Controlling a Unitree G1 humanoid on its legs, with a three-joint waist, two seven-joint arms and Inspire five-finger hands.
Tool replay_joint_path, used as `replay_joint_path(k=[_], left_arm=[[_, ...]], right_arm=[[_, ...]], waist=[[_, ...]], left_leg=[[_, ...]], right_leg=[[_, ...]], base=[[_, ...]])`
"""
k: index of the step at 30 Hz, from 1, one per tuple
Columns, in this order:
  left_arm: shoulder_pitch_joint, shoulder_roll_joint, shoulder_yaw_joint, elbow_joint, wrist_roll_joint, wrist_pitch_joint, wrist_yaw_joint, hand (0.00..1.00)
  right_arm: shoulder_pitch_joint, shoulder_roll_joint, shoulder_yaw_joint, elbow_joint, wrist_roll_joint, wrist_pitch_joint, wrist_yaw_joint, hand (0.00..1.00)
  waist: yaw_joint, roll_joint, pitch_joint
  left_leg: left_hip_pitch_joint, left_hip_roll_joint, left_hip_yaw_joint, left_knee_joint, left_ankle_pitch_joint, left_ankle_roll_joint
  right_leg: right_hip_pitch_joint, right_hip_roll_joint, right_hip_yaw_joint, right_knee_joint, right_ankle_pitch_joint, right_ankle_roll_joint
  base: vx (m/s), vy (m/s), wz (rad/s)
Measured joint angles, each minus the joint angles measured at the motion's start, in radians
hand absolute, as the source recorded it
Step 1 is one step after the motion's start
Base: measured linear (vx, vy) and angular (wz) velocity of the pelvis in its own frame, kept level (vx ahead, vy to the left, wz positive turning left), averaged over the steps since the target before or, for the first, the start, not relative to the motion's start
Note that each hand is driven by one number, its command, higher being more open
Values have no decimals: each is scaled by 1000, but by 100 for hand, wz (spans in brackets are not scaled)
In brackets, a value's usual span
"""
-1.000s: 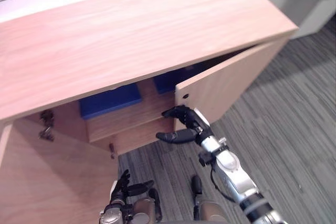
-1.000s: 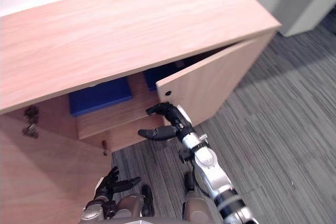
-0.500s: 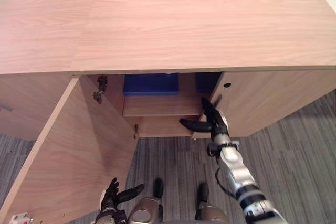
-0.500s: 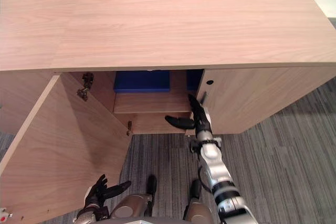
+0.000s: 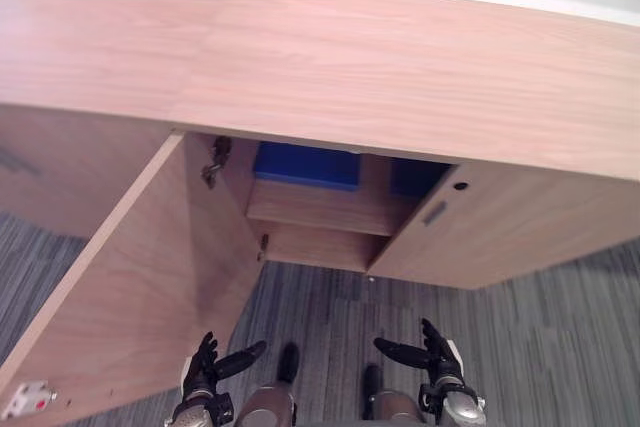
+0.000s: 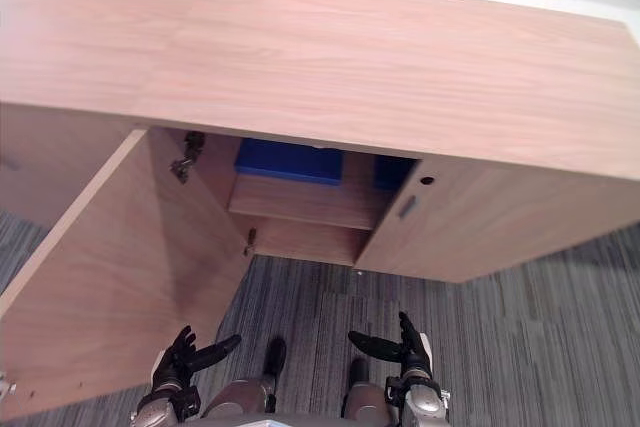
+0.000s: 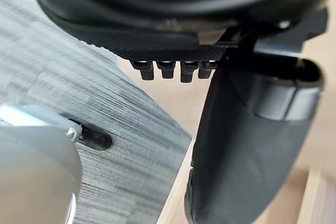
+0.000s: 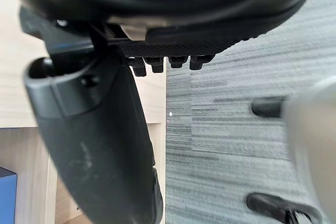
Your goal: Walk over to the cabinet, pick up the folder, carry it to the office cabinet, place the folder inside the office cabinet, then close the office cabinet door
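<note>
Eye views: folder (image 5: pixel 307 165) on shelf inside office cabinet (image 5: pixel 350 57); left door (image 5: pixel 140 287) wide open, right door (image 5: pixel 510 237) closed | Left wrist: left hand (image 7: pixel 247 145) relaxed, empty | Right wrist: right hand (image 8: pixel 94 145) relaxed, empty | Step: door closing; next, push left door shut.

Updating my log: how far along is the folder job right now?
Done: a blue folder lies on the shelf inside the office cabinet. In hand: nothing; the left hand and right hand hang open, low over the carpet. Left: closing up, since the left door stands wide open though the right door is closed.
</note>
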Motion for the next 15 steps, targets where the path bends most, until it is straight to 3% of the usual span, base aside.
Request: replay_joint_path(k=[2, 3, 4, 6, 8, 10, 15], left_arm=[[10, -29, 25, -3, -25, 2, 2, 100], [18, -34, 34, -10, -31, 3, 1, 100], [15, -36, 61, -10, -38, 15, -1, 100], [38, -36, 102, -30, -46, 21, -5, 100], [77, -36, 140, -81, -56, 19, -6, 100], [77, 32, 184, -172, -65, 12, 3, 100], [120, 116, 208, -434, -59, -4, 6, 100]], right_arm=[[-15, -5, -40, -2, 2, -1, -15, 100], [-19, -4, -54, -7, 5, -1, -18, 100], [-27, 4, -68, -9, 12, -1, -21, 100], [-8, 0, -90, -29, 12, 0, -21, 100], [34, -31, -99, -63, 12, -3, -20, 100], [40, -25, -97, -41, 12, 11, -12, 100], [37, -19, -95, -27, 12, 16, 1, 100]], waist=[[0, 19, -6], [1, 26, -11], [-1, 5, -2], [-8, -15, -3], [-9, 50, -41], [-4, 32, -51], [3, 31, -51]], left_leg=[[-10, 12, 80, -33, 49, -4], [-12, 33, 168, -31, 8, 25], [-51, 45, 310, 110, -72, 44], [-50, 58, 419, 345, -186, 46], [26, 105, 409, 290, -254, 8], [76, 54, 369, 127, -183, 34], [118, 17, 312, 56, -140, 49]], right_leg=[[5, -5, -65, 18, -9, -13], [5, -7, -93, 16, -9, -15], [10, -44, -125, 23, -9, -15], [42, -93, -156, 24, -12, -5], [67, -61, -172, 11, -22, 4], [70, -60, -154, -16, -16, 5], [125, -68, -165, -64, 4, 14]], base=[[-129, -34, 88], [-196, 20, 82], [-151, 35, 58], [-76, 33, 59], [-3, 129, 45], [40, 144, 57], [26, 46, 39]])
